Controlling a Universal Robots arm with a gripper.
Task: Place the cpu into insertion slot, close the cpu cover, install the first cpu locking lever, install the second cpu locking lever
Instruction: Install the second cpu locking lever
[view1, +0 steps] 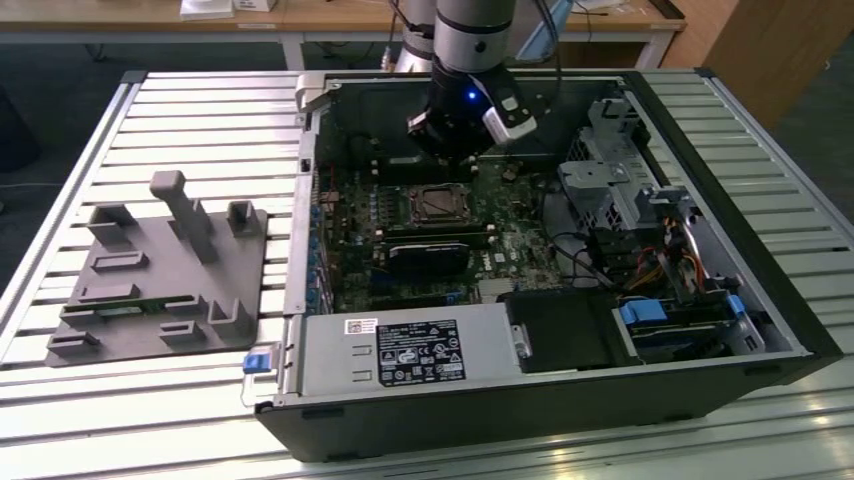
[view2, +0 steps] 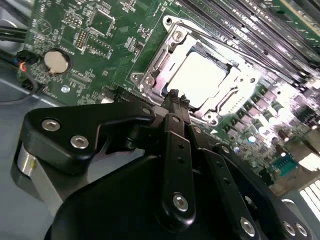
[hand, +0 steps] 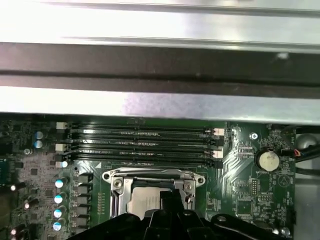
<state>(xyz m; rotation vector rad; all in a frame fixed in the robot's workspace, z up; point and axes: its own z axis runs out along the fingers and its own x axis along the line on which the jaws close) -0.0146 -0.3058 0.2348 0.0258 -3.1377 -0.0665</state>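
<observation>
Exterior view — where I am: my gripper (view1: 454, 150) hangs inside the open computer case (view1: 787, 340), just above the far edge of the insertion slot (view1: 437, 204) on the motherboard (view1: 527, 255).
Exterior view — surroundings: a grey fixture tray (view1: 147, 290) sits well apart, on the slatted table (view1: 200, 110) at the exterior view's left.
Second wrist view — my pincer: my fingertips are drawn together into one narrow point, clamped on nothing I can make out, right at the near edge of the socket.
Second wrist view — the cpu (view2: 200, 80): it lies flat in the slot, pale metal top facing up, corners squared to the socket; being square, it has no real long axis.
Second wrist view — the cpu cover (view2: 172, 40): the silvery frame appears to lie down around the chip, its window showing the chip's top.
First wrist view — layout: the socket (hand: 152, 192) lies just beside the memory slots (hand: 140, 145), its edges parallel to their long run; the coin battery (hand: 266, 160) is off to one side.
Risk, my judgement: if my point slips off the thin lever wire it could scrape the board or the cover.
Risk, cause: a poorly seated chip under a forced cover would bend socket pins.
</observation>
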